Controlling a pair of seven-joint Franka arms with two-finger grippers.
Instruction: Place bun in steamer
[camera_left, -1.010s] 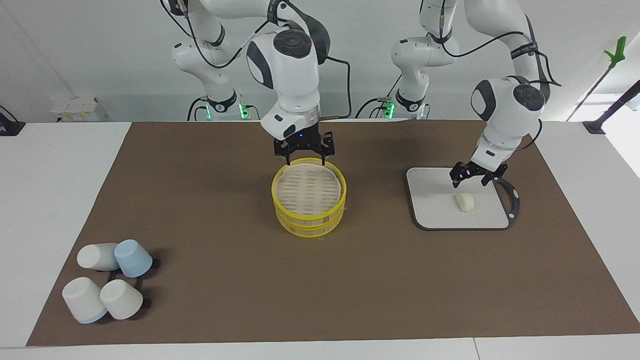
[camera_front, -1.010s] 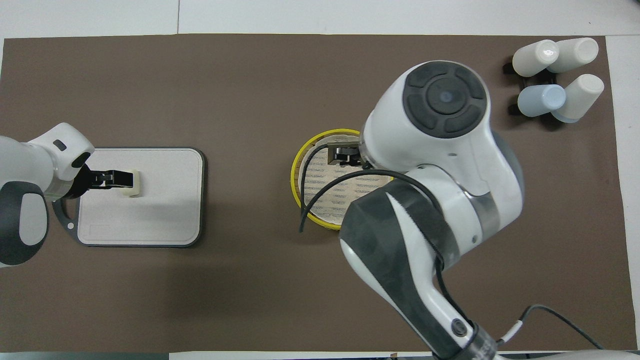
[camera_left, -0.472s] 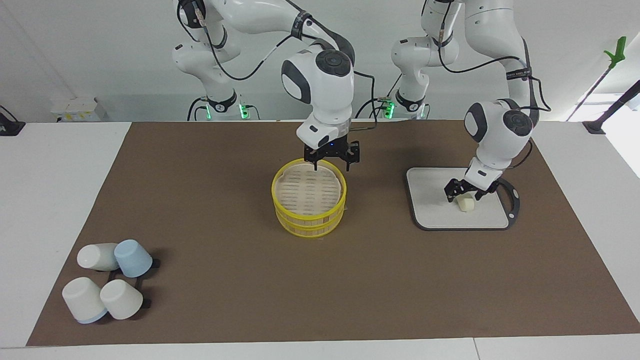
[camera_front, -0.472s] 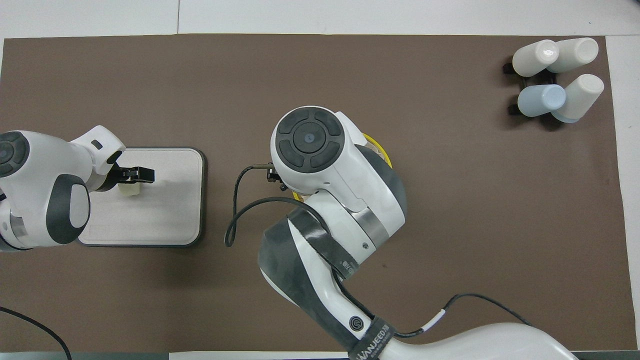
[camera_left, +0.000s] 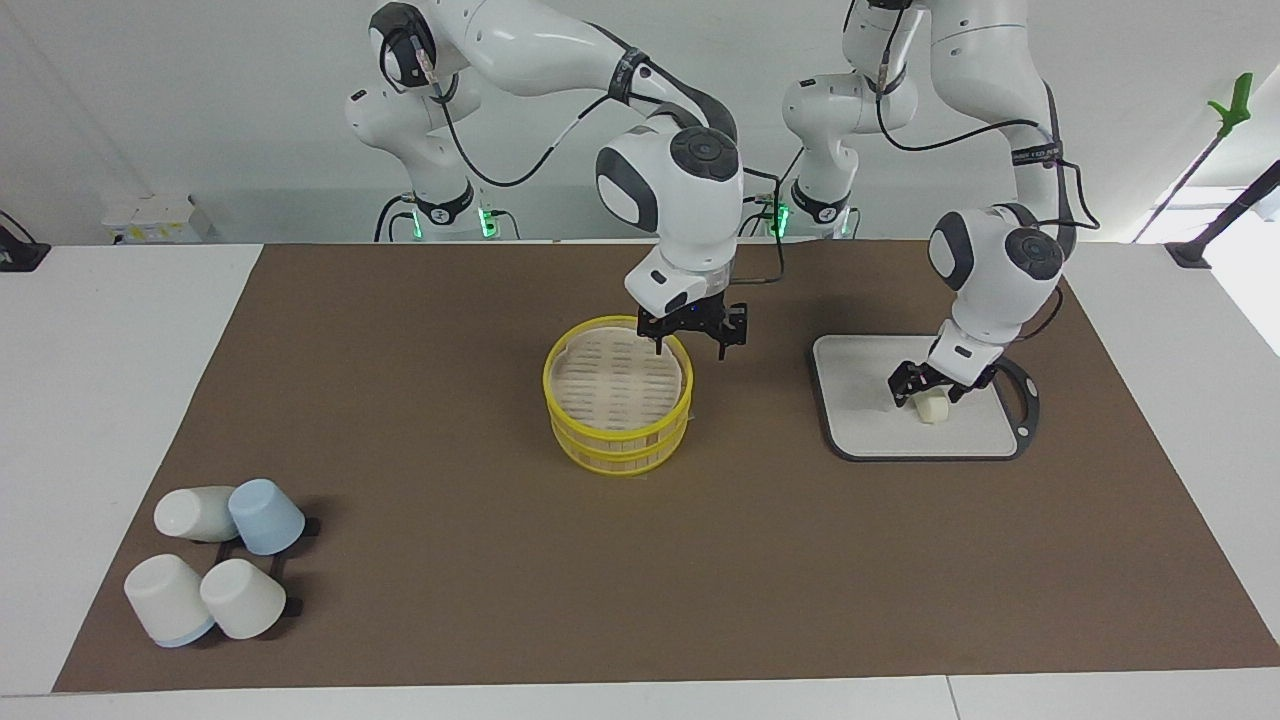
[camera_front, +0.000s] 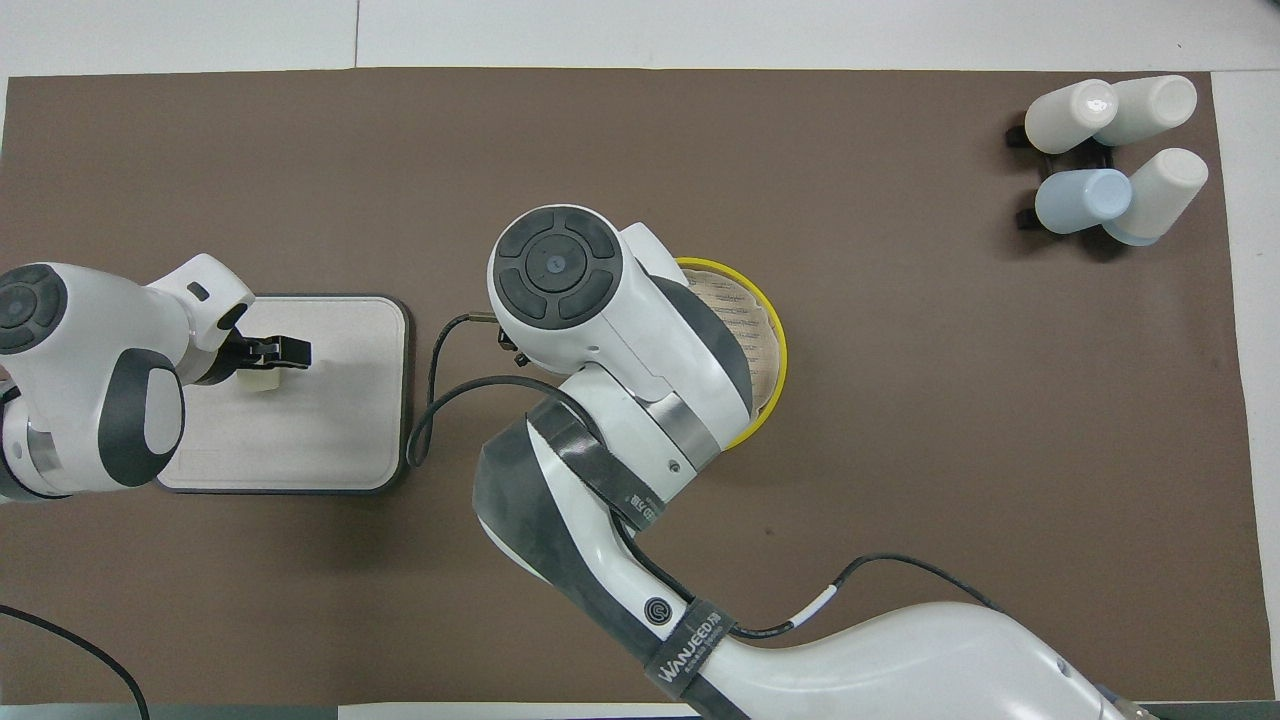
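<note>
"WANJEED" on right arm's strap (camera_front: 690, 632)

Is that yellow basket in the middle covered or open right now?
Open. The steamer has no lid on, just a pale liner inside the yellow rim. The bun sits outside, on the grey board.

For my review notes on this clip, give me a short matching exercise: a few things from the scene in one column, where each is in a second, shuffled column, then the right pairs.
Things:
1. bun
2. steamer
3. cups
4. right gripper

Places:
A. grouped at the right arm's end of the table
B. over the steamer's rim, on the side toward the left arm
C. on the grey board, at the left gripper
D. middle of the brown mat, no lid on

Pairs: 1-C, 2-D, 3-A, 4-B
</note>
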